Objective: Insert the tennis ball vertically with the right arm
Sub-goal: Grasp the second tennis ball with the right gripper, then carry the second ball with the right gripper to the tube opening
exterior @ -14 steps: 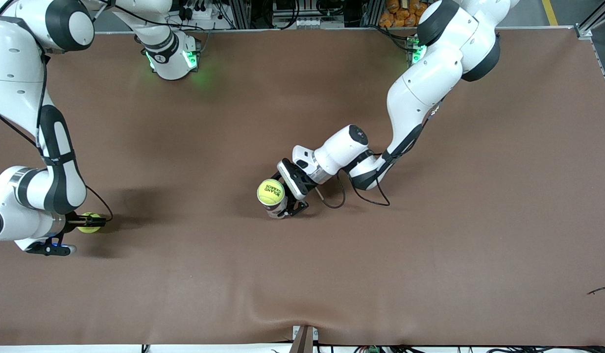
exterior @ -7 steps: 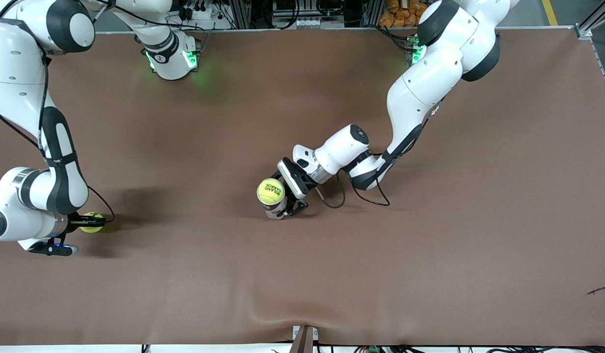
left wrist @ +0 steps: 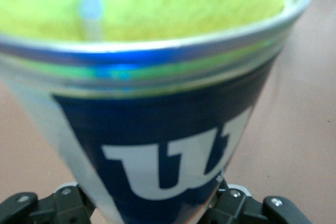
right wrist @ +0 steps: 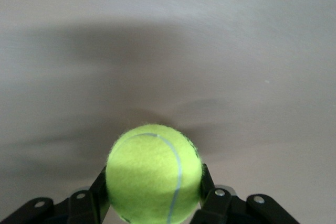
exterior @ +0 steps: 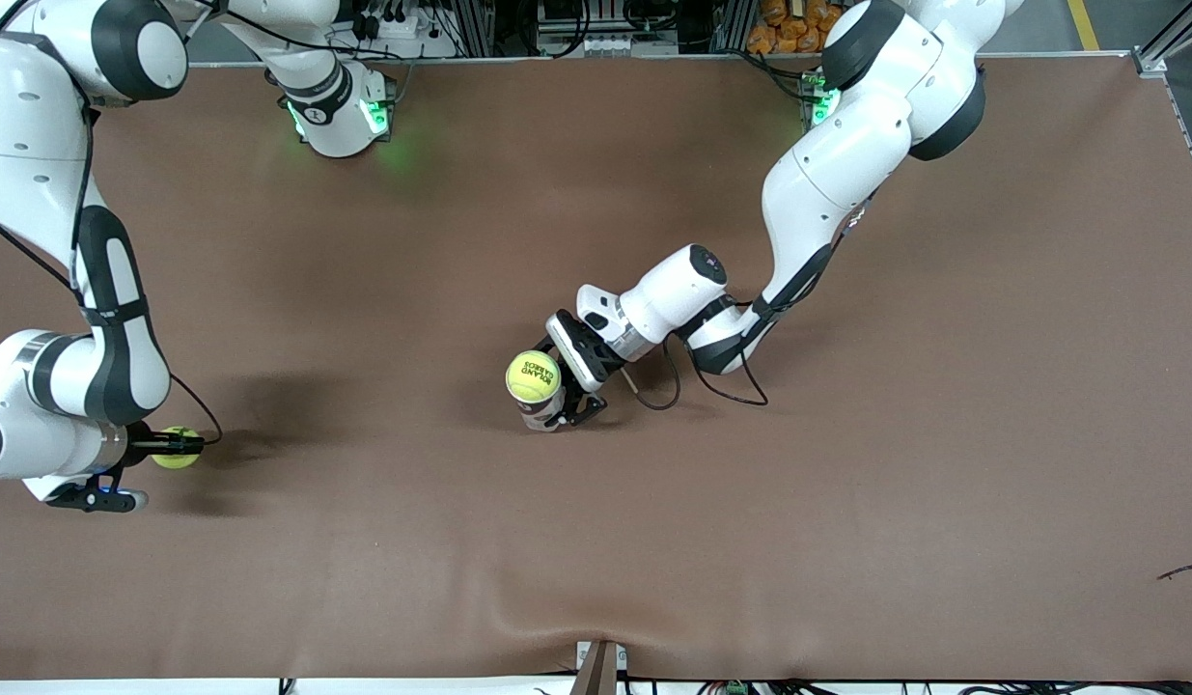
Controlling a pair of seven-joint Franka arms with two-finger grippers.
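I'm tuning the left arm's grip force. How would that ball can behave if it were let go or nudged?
The can, upright in the left gripper, looks tall and narrow, so probably tippy. A tennis ball sits at its rim, likely making it top-heavy. Its glossy wall may slip.

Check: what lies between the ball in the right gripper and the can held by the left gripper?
Nothing: bare brown table separates the ball from the can, per the front view.
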